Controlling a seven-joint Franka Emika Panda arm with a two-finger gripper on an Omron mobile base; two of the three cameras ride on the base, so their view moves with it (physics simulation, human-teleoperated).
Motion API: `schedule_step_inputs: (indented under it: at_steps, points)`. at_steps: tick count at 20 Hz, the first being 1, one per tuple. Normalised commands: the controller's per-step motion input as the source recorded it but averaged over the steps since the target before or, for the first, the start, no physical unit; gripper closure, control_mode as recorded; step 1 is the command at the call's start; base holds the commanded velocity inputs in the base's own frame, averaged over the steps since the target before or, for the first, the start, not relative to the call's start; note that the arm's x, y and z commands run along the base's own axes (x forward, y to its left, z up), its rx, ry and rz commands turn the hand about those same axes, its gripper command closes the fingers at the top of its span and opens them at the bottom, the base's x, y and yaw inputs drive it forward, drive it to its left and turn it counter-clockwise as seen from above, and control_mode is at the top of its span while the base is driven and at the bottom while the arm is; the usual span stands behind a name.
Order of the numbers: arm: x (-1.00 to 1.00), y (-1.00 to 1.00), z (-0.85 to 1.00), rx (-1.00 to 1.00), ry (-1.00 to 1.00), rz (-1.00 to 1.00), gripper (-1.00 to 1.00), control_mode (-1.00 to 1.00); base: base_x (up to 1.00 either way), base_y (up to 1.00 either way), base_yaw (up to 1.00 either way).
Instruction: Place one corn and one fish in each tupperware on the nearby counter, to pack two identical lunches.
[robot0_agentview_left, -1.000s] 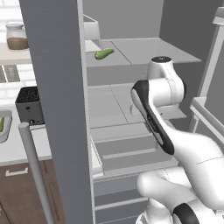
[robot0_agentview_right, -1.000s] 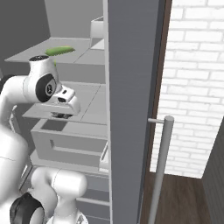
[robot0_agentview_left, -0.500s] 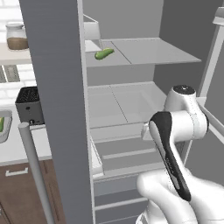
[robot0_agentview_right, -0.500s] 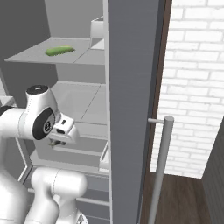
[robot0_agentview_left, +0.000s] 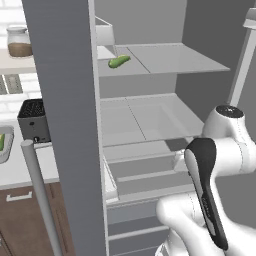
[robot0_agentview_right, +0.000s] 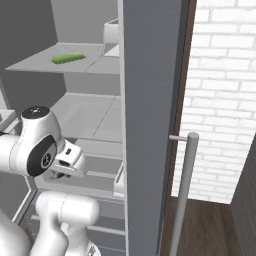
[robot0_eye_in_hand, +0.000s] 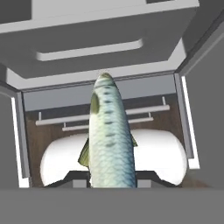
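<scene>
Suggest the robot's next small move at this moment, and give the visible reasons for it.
Probably draw the arm back out of the open fridge, towards the counter. In the hand view the claw is shut on the fish, which sticks out in front of it, and in the left base view one tupperware waits at the counter's left edge.

The arm has swung down and back, the pincer carrying the fish.

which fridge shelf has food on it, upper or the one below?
The upper shelf: a small green vegetable lies on it near the left side. The shelf below shows nothing on its visible surface.
</scene>
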Motion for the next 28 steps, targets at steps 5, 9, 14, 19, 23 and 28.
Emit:
schedule_step_inputs:
  at_steps: [5,9,14,19,23,28]
  points:
    - [-0.12,0.0,0.0,0.0,0.0,0.0,1.0,1.0,-0.67,0.12,0.01]
    - [0.0,0.0,0.0,0.0,0.0,0.0,1.0,1.0,-0.82,0.55,0.21]
    - [0.0,0.0,0.0,0.0,0.0,0.0,1.0,1.0,-0.37,0.71,0.47]
    - [0.0,0.0,0.0,0.0,0.0,0.0,1.0,1.0,-0.21,0.74,0.52]
    - [0.0,0.0,0.0,0.0,0.0,0.0,1.0,1.0,-0.03,0.76,0.55]
    - [0.0,0.0,0.0,0.0,0.0,0.0,1.0,1.0,0.0,0.82,0.55]
